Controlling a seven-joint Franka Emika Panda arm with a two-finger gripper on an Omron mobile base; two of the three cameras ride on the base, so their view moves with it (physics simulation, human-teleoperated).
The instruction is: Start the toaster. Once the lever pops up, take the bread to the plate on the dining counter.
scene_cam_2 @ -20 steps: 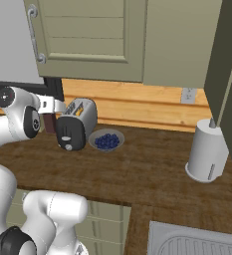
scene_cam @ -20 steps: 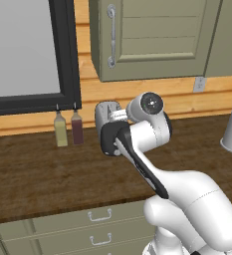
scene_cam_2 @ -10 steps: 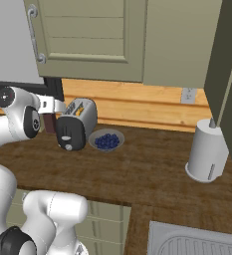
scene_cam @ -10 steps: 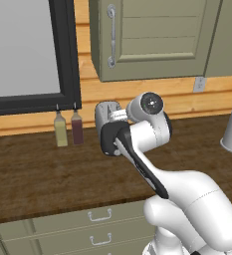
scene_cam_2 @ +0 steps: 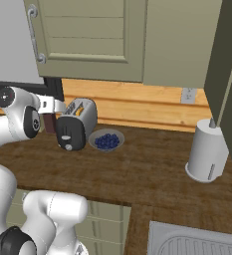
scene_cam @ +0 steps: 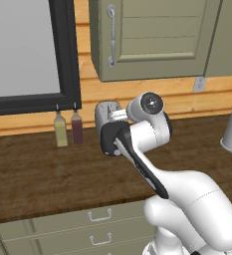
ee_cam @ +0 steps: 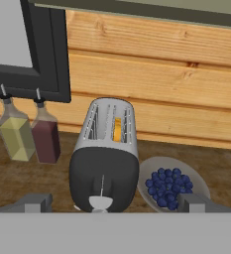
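The silver toaster [ee_cam: 104,149] stands on the wooden worktop against the wall, its black end panel [ee_cam: 105,178] turned toward my hand. The whitish lever [ee_cam: 101,202] sits low on that panel. In the right-hand slot the bread [ee_cam: 117,130] shows as a golden edge. My gripper [ee_cam: 115,204] is open; one fingertip [ee_cam: 35,202] is left of the toaster's end and the other right of it, and nothing is held. From the right base view the toaster [scene_cam_2: 77,121] is just right of my hand. The plate and the dining counter are out of view.
A grey bowl of blueberries [ee_cam: 171,188] sits right of the toaster. Two small bottles [ee_cam: 17,133] [ee_cam: 45,134] stand left of it under a dark window frame [ee_cam: 50,54]. A paper towel roll [scene_cam_2: 206,155] and a sink [scene_cam_2: 197,241] are to the right. Wall cabinets [scene_cam_2: 92,37] hang overhead.
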